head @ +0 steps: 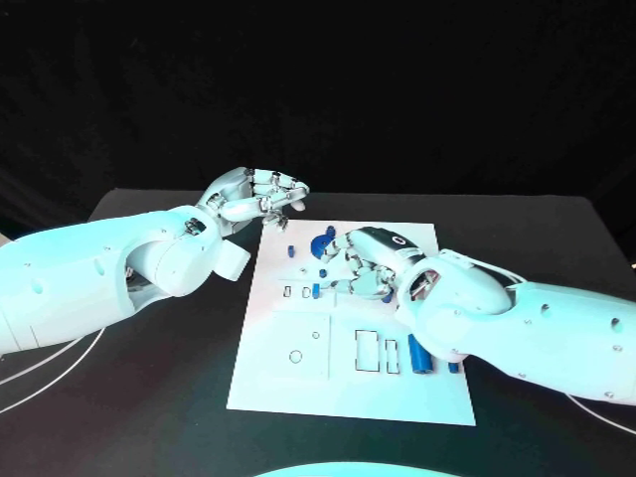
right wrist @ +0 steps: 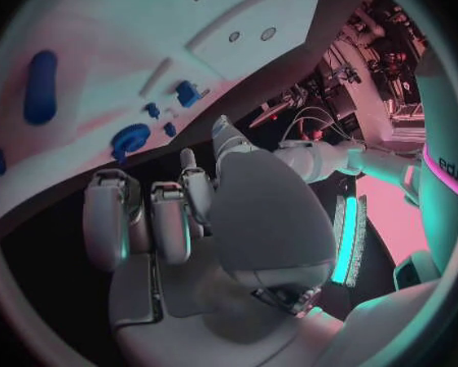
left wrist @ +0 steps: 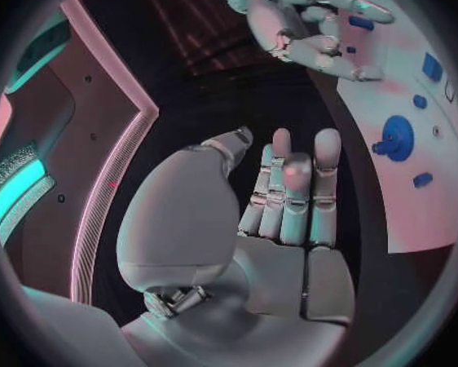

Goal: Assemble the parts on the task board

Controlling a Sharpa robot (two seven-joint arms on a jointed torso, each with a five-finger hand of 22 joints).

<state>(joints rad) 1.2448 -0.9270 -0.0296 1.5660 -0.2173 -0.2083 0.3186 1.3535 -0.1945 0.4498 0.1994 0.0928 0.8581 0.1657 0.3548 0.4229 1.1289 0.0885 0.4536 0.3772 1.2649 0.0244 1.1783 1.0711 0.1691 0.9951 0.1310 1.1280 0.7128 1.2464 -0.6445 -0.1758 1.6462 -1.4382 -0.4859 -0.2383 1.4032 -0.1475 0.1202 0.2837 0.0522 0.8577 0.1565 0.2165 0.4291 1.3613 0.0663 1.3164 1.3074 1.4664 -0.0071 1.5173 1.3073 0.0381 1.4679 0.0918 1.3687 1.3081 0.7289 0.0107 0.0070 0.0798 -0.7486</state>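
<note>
Little looks assembled: small blue plastic parts (head: 420,354) lie loose on the flat white task board (head: 297,383), while the silver left hand (head: 261,197) hangs empty with fingers loosely curled and apart, and the silver right hand (head: 364,260) hovers, fingers curled shut, holding nothing.

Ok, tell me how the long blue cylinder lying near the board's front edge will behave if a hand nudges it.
The long blue cylinder lies on its side on the flat task board, so a sideways nudge would probably roll it. It looks rigid and probably light, likely plastic. Its smooth rounded surface could slip between the fingers.
</note>
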